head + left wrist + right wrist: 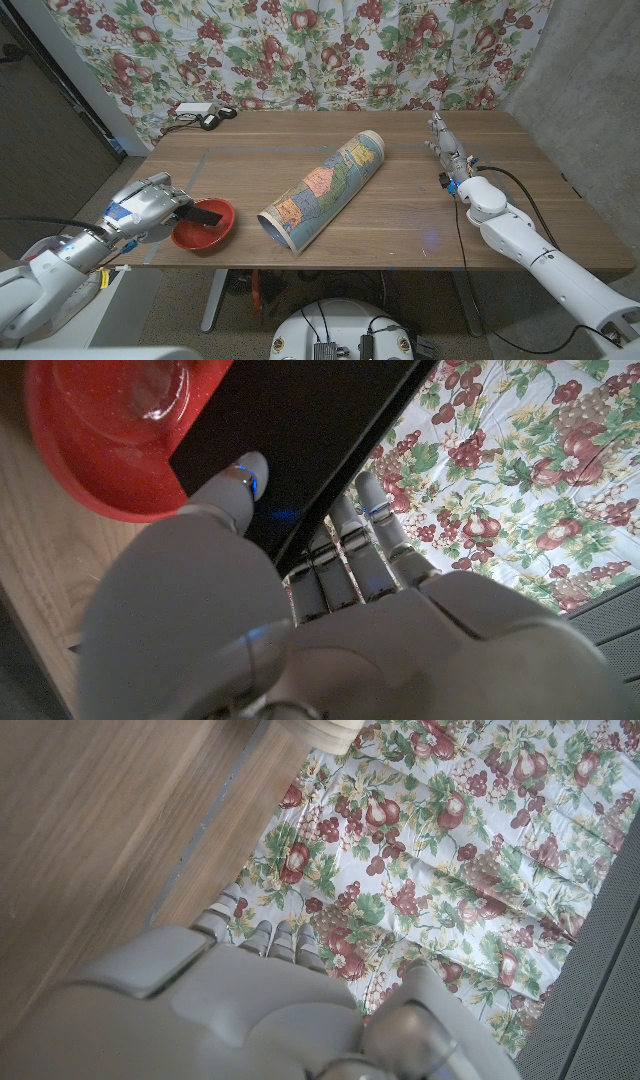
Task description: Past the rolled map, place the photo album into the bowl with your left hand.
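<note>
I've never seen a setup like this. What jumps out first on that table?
The big colourful rolled paper map lies slantwise mid-table. At the table's left front corner, the robot's left hand holds a flat black photo album over the shiny red bowl. The right hand waits far right.

Nothing here can be read. The rolled map [322, 190] on the surface shows coloured regions with printing far too small to make out, and I see no legible labels or numbers elsewhere.
</note>
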`<act>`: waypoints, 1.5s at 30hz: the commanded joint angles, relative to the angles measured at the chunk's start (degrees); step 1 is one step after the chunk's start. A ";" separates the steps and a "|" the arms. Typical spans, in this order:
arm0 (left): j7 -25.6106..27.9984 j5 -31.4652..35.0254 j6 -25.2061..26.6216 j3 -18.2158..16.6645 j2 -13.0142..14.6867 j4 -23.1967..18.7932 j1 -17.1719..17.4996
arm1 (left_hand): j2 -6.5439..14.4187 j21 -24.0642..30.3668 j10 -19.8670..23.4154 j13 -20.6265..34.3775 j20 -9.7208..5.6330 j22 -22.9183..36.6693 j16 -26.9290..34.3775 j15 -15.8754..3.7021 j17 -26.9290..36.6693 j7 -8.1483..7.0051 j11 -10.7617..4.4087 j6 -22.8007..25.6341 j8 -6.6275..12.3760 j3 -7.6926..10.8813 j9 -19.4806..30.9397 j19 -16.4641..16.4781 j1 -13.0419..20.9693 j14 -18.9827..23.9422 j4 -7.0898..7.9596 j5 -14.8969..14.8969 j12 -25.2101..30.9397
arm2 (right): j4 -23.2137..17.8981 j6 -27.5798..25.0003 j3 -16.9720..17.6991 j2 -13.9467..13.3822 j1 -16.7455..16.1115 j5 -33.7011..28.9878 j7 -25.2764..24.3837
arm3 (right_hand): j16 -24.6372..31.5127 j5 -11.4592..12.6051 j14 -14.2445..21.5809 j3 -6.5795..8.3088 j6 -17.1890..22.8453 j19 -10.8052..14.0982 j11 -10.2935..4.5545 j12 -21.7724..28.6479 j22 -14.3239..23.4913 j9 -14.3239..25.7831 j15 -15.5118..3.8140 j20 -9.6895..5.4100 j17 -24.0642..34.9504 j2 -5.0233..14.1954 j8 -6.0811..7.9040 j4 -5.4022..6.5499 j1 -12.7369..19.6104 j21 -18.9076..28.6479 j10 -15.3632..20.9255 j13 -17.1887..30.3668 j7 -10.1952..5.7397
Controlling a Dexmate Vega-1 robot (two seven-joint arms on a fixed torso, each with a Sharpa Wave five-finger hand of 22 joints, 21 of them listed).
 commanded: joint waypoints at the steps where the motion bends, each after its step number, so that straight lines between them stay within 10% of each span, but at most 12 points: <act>1: 1.56 -0.19 1.26 0.40 -0.28 0.23 0.76 | 2.58 -0.44 2.35 0.25 -0.02 0.02 -0.12 -7.52 0.04 -1.20 -1.83 2.11 -0.01 -0.22 0.04 -0.46 2.87 -0.54 0.07 0.40 -0.15 | -1.16 -0.11 0.12 -0.31 -1.10 -0.16 -0.52 | -0.02 0.18 -0.11 -0.28 0.34 0.28 -0.14 -0.16 0.16 0.18 -0.60 -0.01 0.15 0.50 0.13 0.15 0.08 0.10 -0.06 0.24 -0.32; 45: -14.70 2.70 1.93 -3.06 -5.89 -9.54 4.87 | -4.15 -10.46 -12.38 -1.32 4.09 -0.03 -8.77 -4.75 -5.93 -3.04 -2.11 -6.55 -4.63 -3.35 -1.66 -6.74 -13.40 -16.74 2.94 -3.31 -9.28 | -1.08 1.44 1.70 -1.52 -3.38 1.69 0.95 | 0.01 0.19 -0.01 -0.38 0.37 0.33 -0.18 -0.16 0.16 0.19 -0.69 -0.01 0.15 0.63 0.13 0.13 0.06 0.12 -0.04 0.24 -0.29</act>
